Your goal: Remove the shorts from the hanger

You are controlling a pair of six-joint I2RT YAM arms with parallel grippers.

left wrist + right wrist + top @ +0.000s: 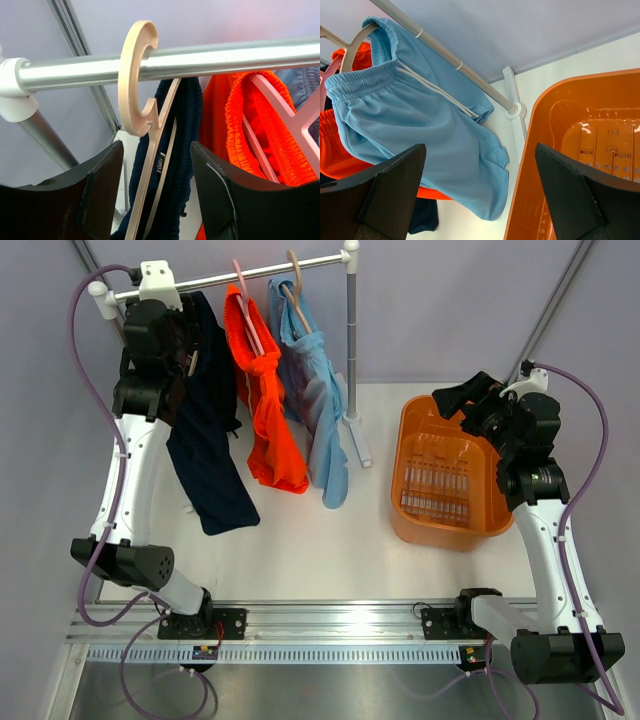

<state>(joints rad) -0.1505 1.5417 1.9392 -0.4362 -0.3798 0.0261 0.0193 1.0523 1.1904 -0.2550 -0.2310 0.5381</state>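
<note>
Three pairs of shorts hang from hangers on the metal rail: dark navy, bright orange, light blue. My left gripper is up at the rail's left end, at the navy pair. In the left wrist view its fingers stand apart on either side of the beige hanger's neck and the navy waistband, with gaps on both sides, so the left gripper is open. My right gripper hovers open over the basket, nothing between its fingers.
An orange laundry basket stands on the table at the right, its rim close under the right gripper. The rack's upright post and its foot stand between the light blue shorts and the basket.
</note>
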